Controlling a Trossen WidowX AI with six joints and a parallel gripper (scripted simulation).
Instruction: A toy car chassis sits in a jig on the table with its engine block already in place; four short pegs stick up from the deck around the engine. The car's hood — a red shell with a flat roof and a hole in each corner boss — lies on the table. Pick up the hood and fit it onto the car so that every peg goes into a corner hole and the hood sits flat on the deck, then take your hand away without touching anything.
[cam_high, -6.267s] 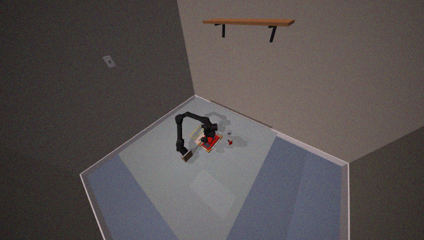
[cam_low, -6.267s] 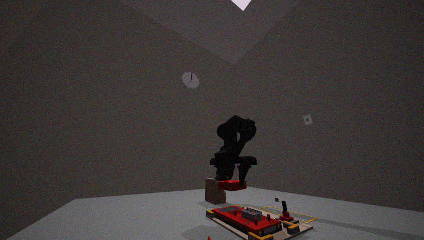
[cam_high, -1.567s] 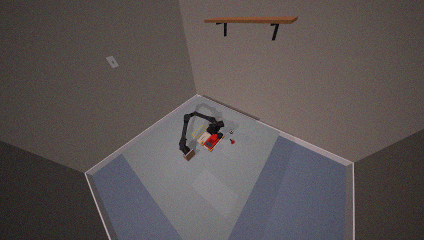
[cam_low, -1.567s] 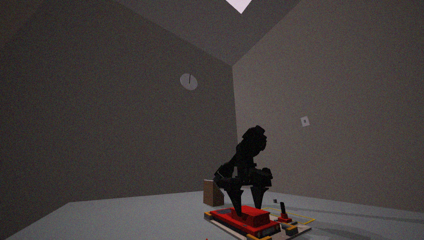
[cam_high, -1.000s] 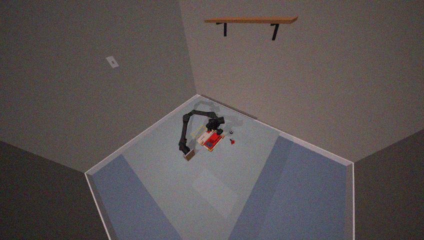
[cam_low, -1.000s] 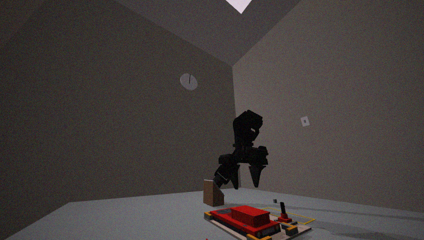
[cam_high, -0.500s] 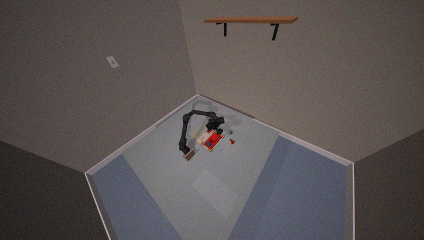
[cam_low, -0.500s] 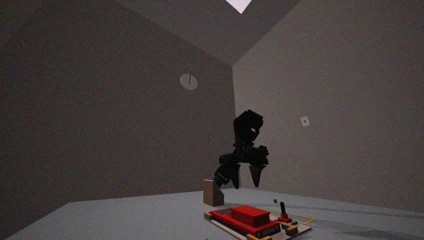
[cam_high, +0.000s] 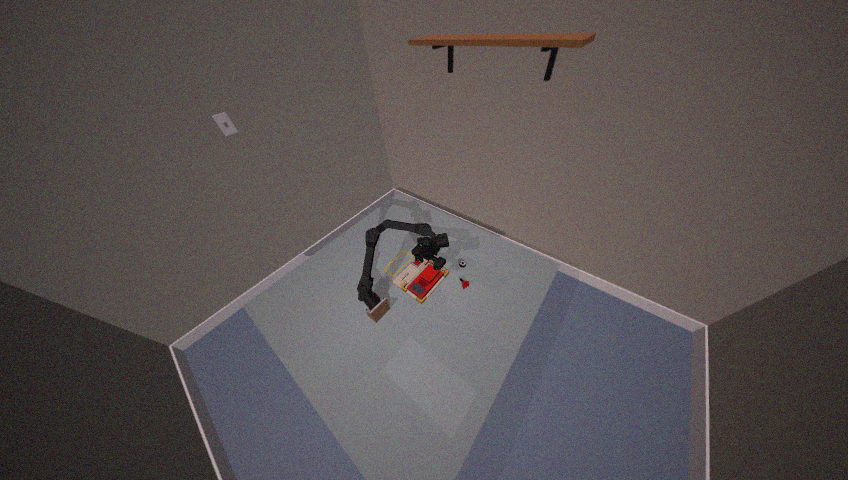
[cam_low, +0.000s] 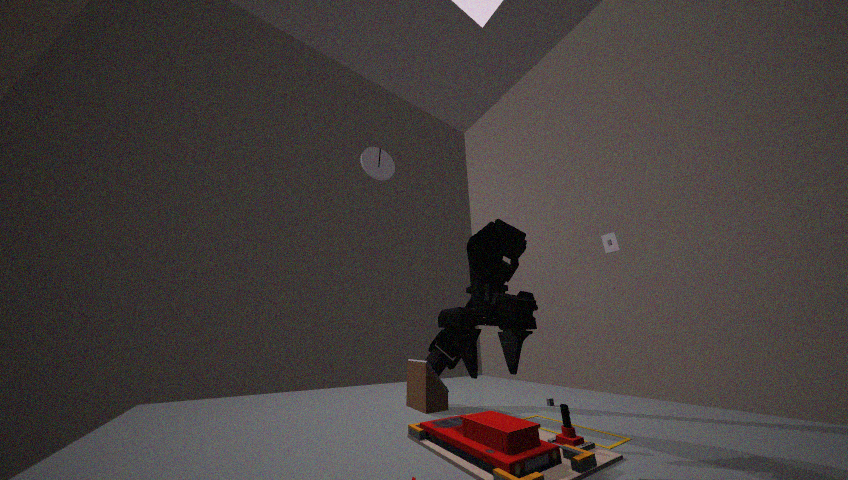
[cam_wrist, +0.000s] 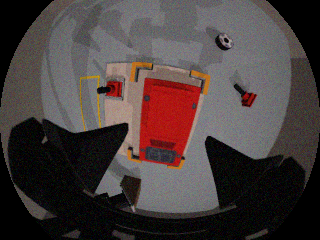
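The red hood (cam_low: 499, 431) (cam_wrist: 171, 112) sits on the red car chassis (cam_low: 522, 463) (cam_high: 419, 290), its raised roof upward, and looks level. Dark round spots show at its corners in the wrist view; whether each is a peg in its hole is too small to tell. The engine block is hidden under the hood. The chassis lies in the jig (cam_wrist: 119, 117) (cam_low: 608, 459) with orange corner brackets. My gripper (cam_low: 493, 374) (cam_wrist: 168, 134) is open and empty, clear above the hood, with both fingertips apart from it.
A red block with a black stem (cam_wrist: 115, 89) (cam_low: 568, 438) stands in a square holder on the jig board, beside a yellow outline. A wheel (cam_wrist: 224, 41) (cam_high: 461, 262) and another red piece (cam_wrist: 248, 99) (cam_high: 464, 284) lie off the jig. A brown block (cam_low: 425, 386) stands at the arm's base.
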